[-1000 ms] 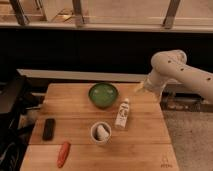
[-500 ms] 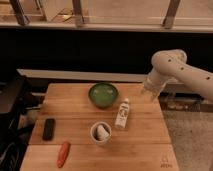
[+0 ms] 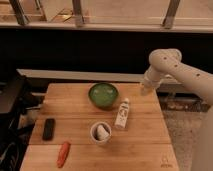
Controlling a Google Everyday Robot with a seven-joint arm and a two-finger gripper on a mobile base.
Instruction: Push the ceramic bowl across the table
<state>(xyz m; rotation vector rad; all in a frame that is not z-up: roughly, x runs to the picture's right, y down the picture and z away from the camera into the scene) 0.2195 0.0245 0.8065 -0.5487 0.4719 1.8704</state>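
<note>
The green ceramic bowl (image 3: 103, 95) sits upright near the far edge of the wooden table (image 3: 75, 115), about mid-width. My gripper (image 3: 145, 90) hangs at the end of the white arm over the table's far right corner, to the right of the bowl and apart from it.
A white bottle (image 3: 122, 113) lies between the bowl and the gripper's side. A white cup (image 3: 101, 132) stands in front of the bowl. A black device (image 3: 48, 128) and an orange-red object (image 3: 63, 153) lie at the front left. A dark chair (image 3: 10, 115) stands left of the table.
The arm has shifted slightly to the left and down, so the gripper is a little closer to the bowl. The bowl and other objects have not moved.
</note>
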